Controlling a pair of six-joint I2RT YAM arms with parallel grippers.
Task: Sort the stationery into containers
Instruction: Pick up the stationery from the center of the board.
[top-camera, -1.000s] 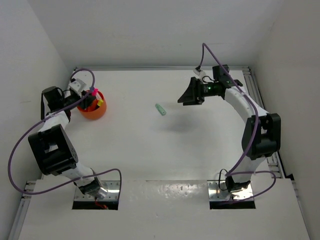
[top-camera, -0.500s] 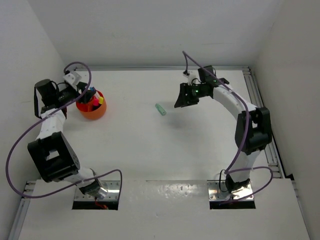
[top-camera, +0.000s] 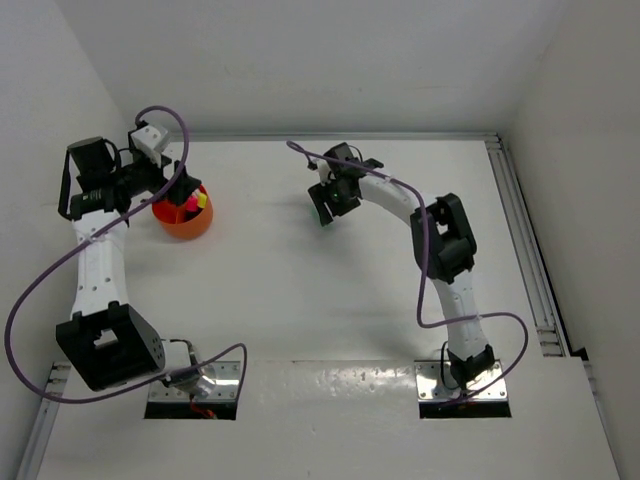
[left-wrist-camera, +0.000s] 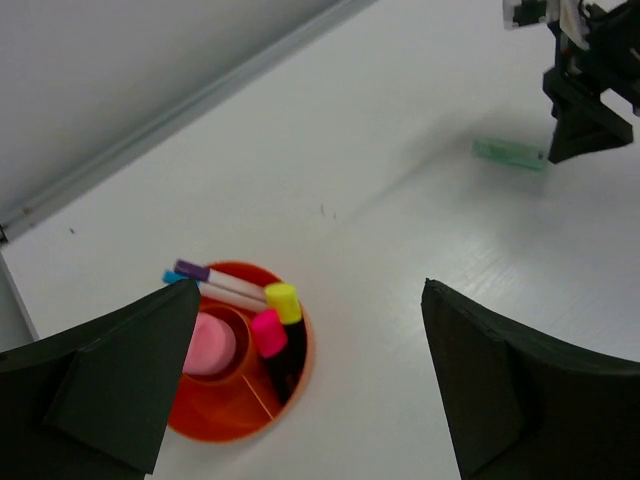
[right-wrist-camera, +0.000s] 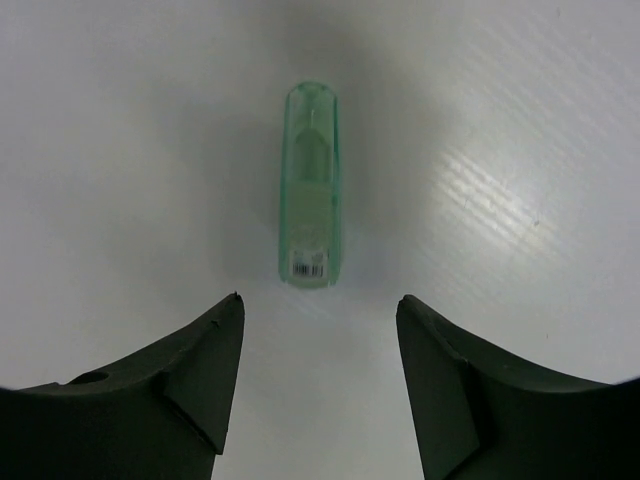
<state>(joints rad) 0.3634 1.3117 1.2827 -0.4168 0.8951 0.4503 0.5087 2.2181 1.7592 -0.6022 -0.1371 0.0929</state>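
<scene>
Translucent green plastic, the stubby round-ended highlighter lies flat on the matte white table (a small barcode label sits at its near end), out toward the far middle and well apart from the bowl. The right gripper hangs just short of that labelled end, its dark wedge-shaped fingers spread wide and holding nothing. At the far left the round, glossy orange bowl holds a chunky pink item, two black highlighters capped yellow and pink, and a white pen with a purple tip, while the left gripper hovers above it, jaws parted and empty.
</scene>
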